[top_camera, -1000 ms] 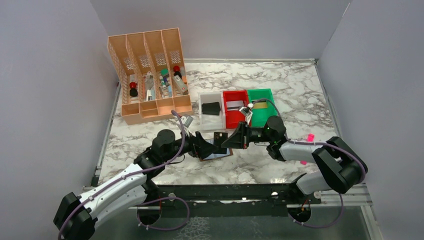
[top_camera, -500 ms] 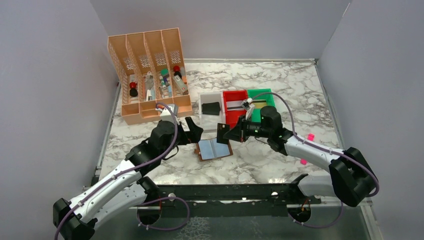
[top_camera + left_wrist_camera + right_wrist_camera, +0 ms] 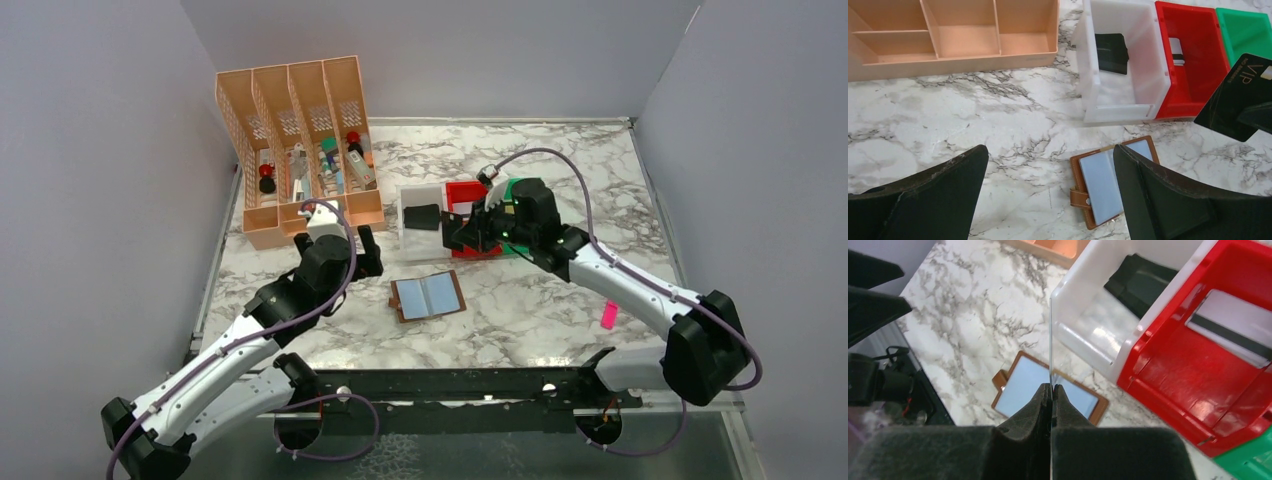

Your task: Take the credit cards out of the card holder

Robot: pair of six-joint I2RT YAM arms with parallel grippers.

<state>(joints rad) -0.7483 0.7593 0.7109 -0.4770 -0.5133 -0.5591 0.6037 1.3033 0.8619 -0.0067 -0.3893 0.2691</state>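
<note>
Showing credit card VIP face: left wrist; edge-on: right wrist.

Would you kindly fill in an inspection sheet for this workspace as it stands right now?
Surface: marble table, no spills seen.
Job's things: card holder lies open and flat, sleeves up; black card is held above the table near the bins.
Clutter: white bin with a black item; red bin with a striped card; green bin; orange organiser with small items; pink scrap.
Grippers: left gripper open, empty; right gripper shut on the black card.
Cables: purple cables loop along both arms, no snag seen.
Surroundings: plain grey walls on three sides.
</note>
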